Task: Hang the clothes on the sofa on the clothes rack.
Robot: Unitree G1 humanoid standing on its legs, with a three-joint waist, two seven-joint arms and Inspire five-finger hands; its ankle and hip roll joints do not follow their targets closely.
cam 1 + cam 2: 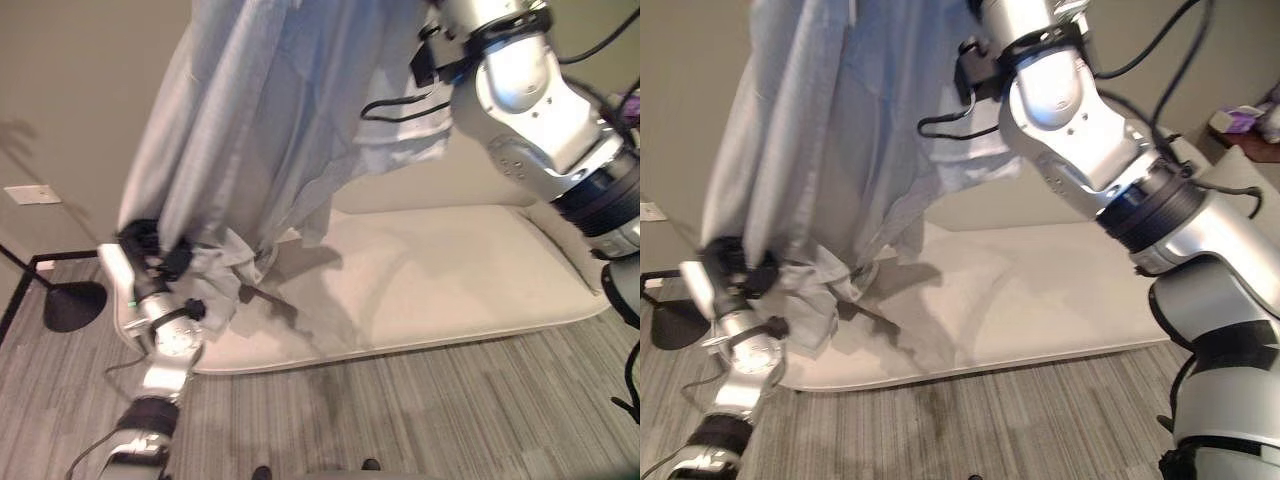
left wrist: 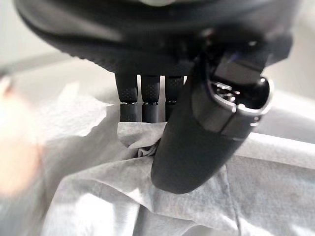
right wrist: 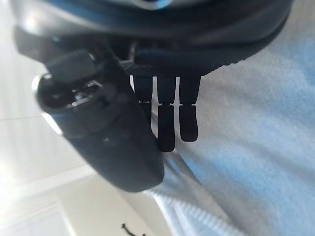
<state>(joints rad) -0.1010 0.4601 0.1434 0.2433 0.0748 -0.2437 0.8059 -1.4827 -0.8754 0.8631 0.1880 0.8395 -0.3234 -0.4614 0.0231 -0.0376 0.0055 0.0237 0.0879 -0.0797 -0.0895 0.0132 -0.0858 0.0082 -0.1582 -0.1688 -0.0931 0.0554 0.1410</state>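
A large pale blue-grey garment (image 1: 260, 120) hangs in the air in front of the cream sofa (image 1: 450, 270). My left hand (image 1: 150, 250) holds its lower hem at the left, low over the sofa's front corner. In the left wrist view the thumb (image 2: 187, 147) and fingers pinch a fold of the cloth (image 2: 147, 196). My right arm (image 1: 520, 90) reaches up high in front of the garment's right side. In the right wrist view my right hand (image 3: 113, 147) has the cloth (image 3: 256, 123) running between its thumb and fingers.
A black round base (image 1: 75, 305) and a thin black frame (image 1: 20, 290) stand on the grey carpet at the far left. A white wall plate (image 1: 30, 194) is above them. A side table with a purple item (image 1: 1240, 120) is at the far right.
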